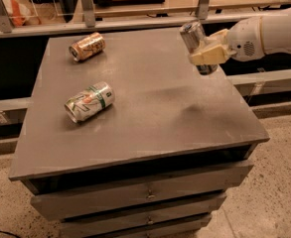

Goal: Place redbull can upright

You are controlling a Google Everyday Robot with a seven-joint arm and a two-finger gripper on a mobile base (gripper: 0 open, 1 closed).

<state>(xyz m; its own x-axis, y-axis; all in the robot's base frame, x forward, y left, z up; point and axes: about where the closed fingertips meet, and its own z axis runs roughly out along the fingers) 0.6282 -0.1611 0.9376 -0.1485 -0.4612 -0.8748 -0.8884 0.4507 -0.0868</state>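
Camera view, looking down on a grey bench with drawers under its top. At about 2 o'clock over the bench top, close to the right edge: tool, cream-coloured fingers clamped around the middle of the redbull can. Slim can held off the surface, tilted, shiny silver top leaning toward 11 o'clock, dark bottom end poking out below the fingers toward 5 o'clock. White arm reaching in from 3 o'clock, beyond the bench edge. Faint dark shadow on the bench top toward 4 o'clock from centre, apart from the can. Toward 10 o'clock on the bench, lying on its side: orange-copper can. Toward 9 o'clock, also on its side, well apart from the first: fatter silver-white can with a green band, open end facing 8 o'clock. Both lying cans well apart from the tool.
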